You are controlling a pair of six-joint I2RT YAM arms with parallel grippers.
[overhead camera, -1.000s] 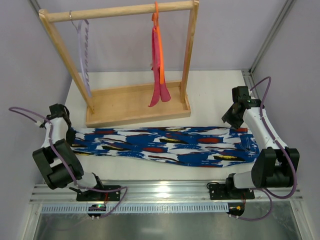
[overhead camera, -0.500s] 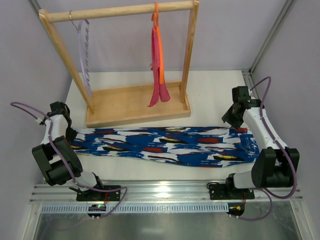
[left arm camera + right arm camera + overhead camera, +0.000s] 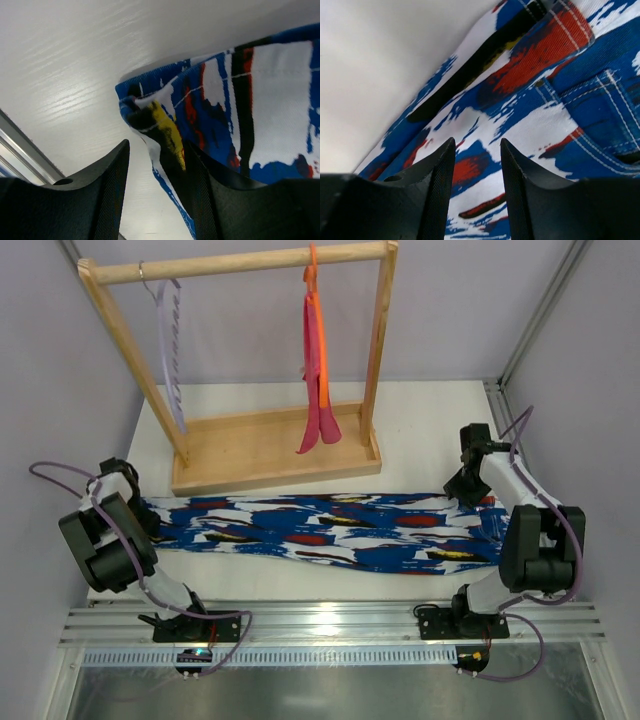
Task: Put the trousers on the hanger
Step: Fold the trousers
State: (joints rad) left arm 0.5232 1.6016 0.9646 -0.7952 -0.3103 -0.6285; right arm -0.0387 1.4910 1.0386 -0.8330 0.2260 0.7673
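Both sets of jaws stand parted: the left gripper straddles the trousers' hem corner, and the right gripper has patterned fabric below its jaws — a shallow bite could slip off.

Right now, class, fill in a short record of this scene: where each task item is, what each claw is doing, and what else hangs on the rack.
trousers: lying flat, stretched across the table in front of the wooden rack
hanger: lilac, bare, hanging at the rack's left end
left claw: open, at the trousers' left end, fabric edge between its fingers
right claw: open, over the trousers' right end
also on rack: orange hanger carrying a pink cloth
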